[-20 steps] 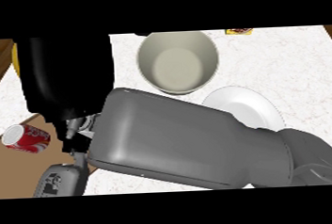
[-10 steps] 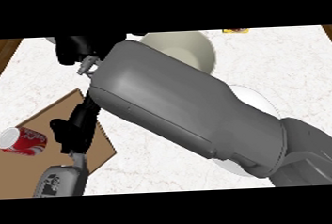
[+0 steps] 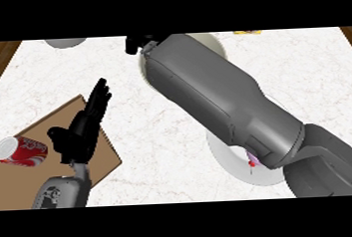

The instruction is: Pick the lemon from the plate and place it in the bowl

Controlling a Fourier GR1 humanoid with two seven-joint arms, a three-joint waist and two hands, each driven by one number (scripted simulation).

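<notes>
Head view, steep down onto a pale marbled counter [image 3: 165,136].

Two forearms in frame. The right forearm [image 3: 223,103] is large and grey and crosses the view from lower right to upper centre, covering much of the scene. The right hand [image 3: 140,42] shows only as a small black patch at the arm's far end, near the top edge; whether its fingers are spread or closed on anything cannot be told.

The left hand [image 3: 83,127] is at the left, over the edge of a brown board [image 3: 39,126]. Its fingers are straight, close together and pointing up the view, with the thumb out to the left; it holds nothing.

One bowl [image 3: 209,43], cream-coloured, is mostly hidden under the right forearm, with its rim showing on both sides of the arm near the top.

One white plate [image 3: 236,165] is at lower right, partly under the arm. There is a small red and purple mark near its middle beside the arm.

Lemon: not visible anywhere; location cannot be told.

One red can [image 3: 19,149] lies on its side on the board's left part.

One grey rounded object [image 3: 65,42] is at the top edge, cut off. One yellow item [image 3: 247,32] is at the top right, also cut off.
</notes>
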